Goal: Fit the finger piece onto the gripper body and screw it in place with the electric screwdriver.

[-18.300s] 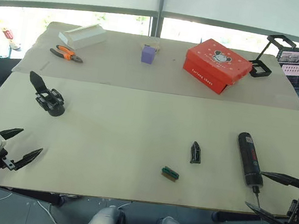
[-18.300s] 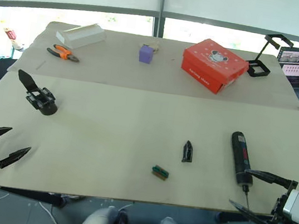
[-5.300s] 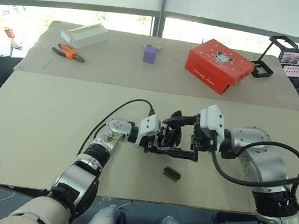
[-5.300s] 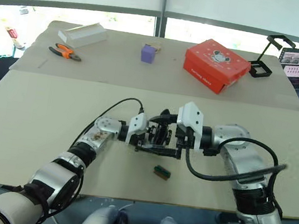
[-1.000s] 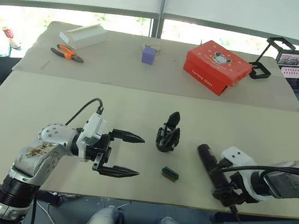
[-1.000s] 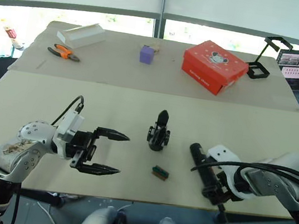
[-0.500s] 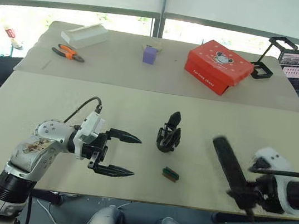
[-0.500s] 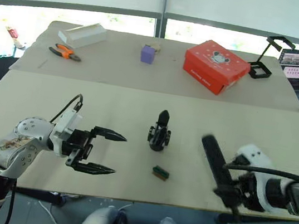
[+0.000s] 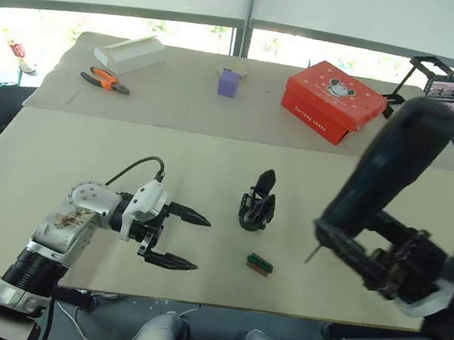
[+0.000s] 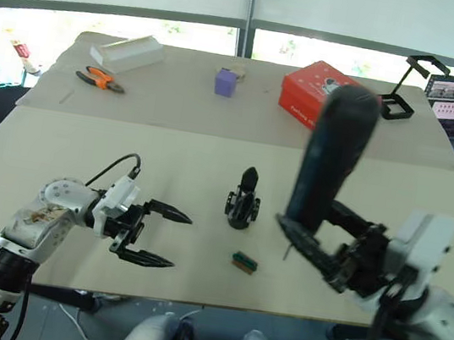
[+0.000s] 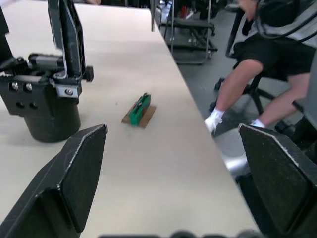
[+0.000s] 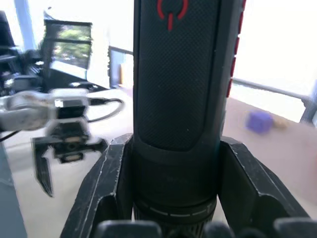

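The gripper body stands upright at mid-table, its base down. Two black tapered pieces rise side by side from its top; I cannot tell which one is the finger piece. My left gripper hovers open and empty just left of the body, fingertips pointing toward it. My right gripper is shut on the electric screwdriver. The tool is raised high above the table's right half, rounded end up, thin bit pointing down toward the table. Red markings show on its barrel.
A small green-and-brown block lies in front of the gripper body. On the far table are a red box, a purple block, orange pliers and a white box. A seated person is beyond the table edge.
My right arm has swung the screwdriver up from just above the table to high near the camera. The left gripper stays open and has moved well to the right. The gripper body has moved from the table's left side to the middle.
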{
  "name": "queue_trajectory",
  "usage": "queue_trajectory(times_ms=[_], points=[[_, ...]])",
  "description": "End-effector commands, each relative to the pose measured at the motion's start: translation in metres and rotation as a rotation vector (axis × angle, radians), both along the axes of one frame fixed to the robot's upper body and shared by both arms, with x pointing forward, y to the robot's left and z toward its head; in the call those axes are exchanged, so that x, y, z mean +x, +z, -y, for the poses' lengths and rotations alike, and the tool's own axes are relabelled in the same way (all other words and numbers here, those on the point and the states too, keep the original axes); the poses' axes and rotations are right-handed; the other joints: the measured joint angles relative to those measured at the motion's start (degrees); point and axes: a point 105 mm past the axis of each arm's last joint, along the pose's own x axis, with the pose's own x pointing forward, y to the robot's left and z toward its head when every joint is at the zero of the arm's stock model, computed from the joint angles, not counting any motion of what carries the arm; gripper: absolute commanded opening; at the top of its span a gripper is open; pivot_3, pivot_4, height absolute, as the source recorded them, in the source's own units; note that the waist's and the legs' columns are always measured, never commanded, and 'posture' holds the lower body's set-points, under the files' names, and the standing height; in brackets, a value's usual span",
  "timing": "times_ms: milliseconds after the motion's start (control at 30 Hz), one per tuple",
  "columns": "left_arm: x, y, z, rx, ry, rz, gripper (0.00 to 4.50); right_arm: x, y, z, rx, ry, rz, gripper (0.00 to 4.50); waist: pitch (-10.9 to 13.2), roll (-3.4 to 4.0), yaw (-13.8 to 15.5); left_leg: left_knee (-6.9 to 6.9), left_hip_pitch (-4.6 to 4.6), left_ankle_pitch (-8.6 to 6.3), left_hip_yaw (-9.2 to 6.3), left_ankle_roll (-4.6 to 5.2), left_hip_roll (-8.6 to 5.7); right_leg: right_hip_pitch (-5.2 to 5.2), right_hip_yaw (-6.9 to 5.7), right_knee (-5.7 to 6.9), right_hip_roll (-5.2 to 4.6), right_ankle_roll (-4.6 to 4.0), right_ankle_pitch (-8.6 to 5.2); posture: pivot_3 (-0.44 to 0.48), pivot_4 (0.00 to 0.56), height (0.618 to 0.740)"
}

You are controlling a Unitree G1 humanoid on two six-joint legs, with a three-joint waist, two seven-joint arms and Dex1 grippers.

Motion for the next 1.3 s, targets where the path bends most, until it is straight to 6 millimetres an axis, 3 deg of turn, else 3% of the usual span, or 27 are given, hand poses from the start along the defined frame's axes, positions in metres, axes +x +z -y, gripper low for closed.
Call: queue_trajectory(times_ms=[33,200,733,1100,1300], points=[[0.004,-0.007,0.013,0.002,0.012,0.065,4.50,0.002,-0.005,-0.012,-0.023,0.075,0.130,1.91,0.00,-0.01,-0.19,0.00,0.00,0.00,0.00,0.00,0.01,0.02,-0.01,-0.01,0.00,0.00,0.00,0.000,0.150,0.740],[0.009,-0.021,0.037,-0.073,0.104,0.047,4.50,0.012,-0.018,-0.015,-0.044,0.099,0.181,1.91,0.01,-0.01,-0.22,0.05,0.04,0.00,0.00,0.01,0.00,0.07,-0.01,-0.01,-0.01,-0.01,0.00,0.000,0.150,0.740],[0.006,-0.037,0.069,-0.023,0.100,0.090,4.50,0.004,-0.024,-0.023,-0.020,0.167,0.123,1.91,0.00,-0.01,-0.07,0.06,0.07,0.01,-0.04,0.00,0.02,0.04,-0.03,0.08,-0.07,-0.10,-0.02,0.000,0.150,0.740],[0.004,-0.033,0.079,-0.016,0.077,0.087,4.50,0.003,-0.029,-0.018,-0.050,0.177,0.095,1.91,0.00,-0.01,-0.10,0.07,0.07,0.00,-0.05,0.02,0.02,0.04,-0.01,0.09,-0.07,-0.11,-0.02,0.000,0.150,0.740],[0.006,-0.042,0.075,0.010,0.078,0.079,4.50,0.007,-0.033,-0.016,-0.071,0.160,0.088,1.91,0.00,-0.01,-0.09,0.08,0.07,0.00,-0.05,0.02,0.02,0.04,-0.02,0.09,-0.07,-0.11,-0.02,0.000,0.150,0.740]])
